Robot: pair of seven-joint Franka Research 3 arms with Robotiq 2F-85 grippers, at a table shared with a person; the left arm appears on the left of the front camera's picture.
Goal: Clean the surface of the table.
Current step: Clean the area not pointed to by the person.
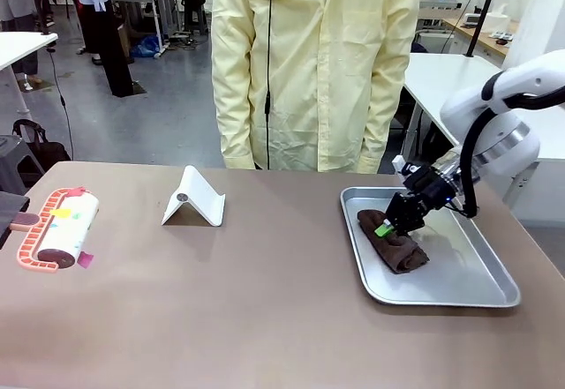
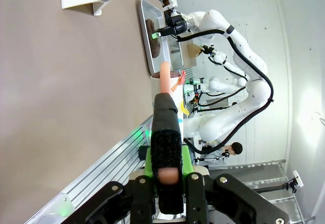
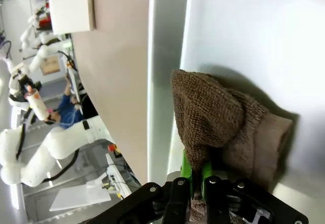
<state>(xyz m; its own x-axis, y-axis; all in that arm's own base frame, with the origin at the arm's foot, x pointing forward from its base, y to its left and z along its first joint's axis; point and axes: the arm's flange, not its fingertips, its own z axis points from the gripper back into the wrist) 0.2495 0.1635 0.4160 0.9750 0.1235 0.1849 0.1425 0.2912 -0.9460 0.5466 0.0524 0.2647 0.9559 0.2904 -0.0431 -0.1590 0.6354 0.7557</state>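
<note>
The table (image 1: 265,318) is spread across the lower frame, and its near edge is cut off. At right, a brown cloth (image 1: 399,250) in the tray (image 1: 481,296) is pinched by the closed right gripper (image 1: 386,228), whose fingertips are half hidden in the folds. At far left, the roller (image 1: 60,228) is gripped by its handle in the left gripper (image 2: 165,107), which is cut off by the frame edge.

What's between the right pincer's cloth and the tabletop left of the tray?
Only the steel tray's left rim. Right pincer grips the brown cloth inside it; the white stand sits farther left on the table.
</note>
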